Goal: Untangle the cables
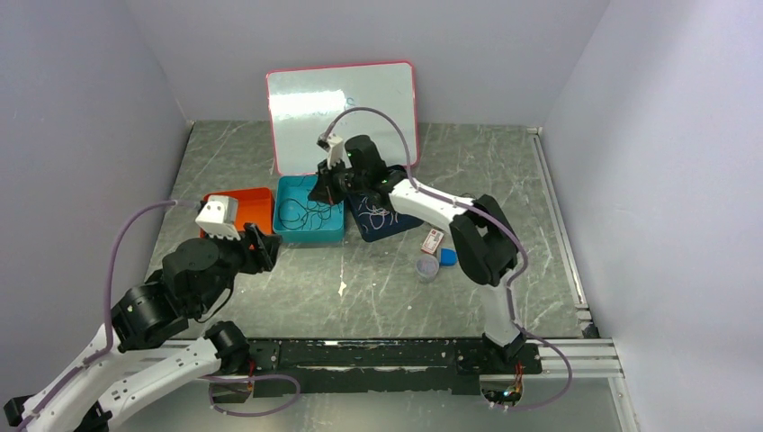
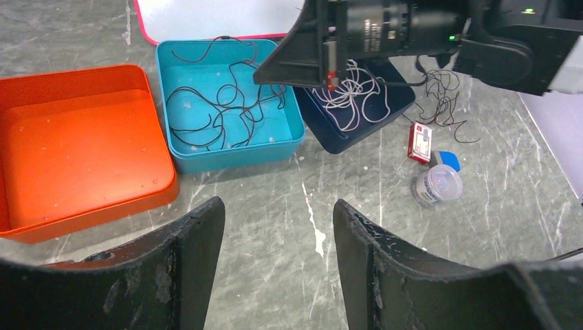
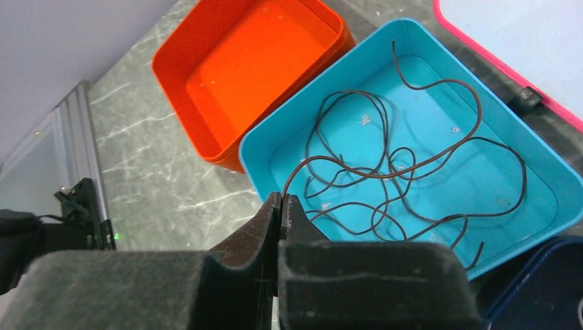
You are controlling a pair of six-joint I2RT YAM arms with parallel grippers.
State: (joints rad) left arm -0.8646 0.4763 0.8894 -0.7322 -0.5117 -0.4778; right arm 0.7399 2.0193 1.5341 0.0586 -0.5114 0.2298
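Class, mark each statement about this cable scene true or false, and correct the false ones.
1. The orange bin holds cables. False: there are no cables in it.
2. The right gripper is shut on a dark cable. True.
3. White cables lie in the navy bin. True.
4. The left gripper is shut. False: its jaws stand wide apart and hold nothing.
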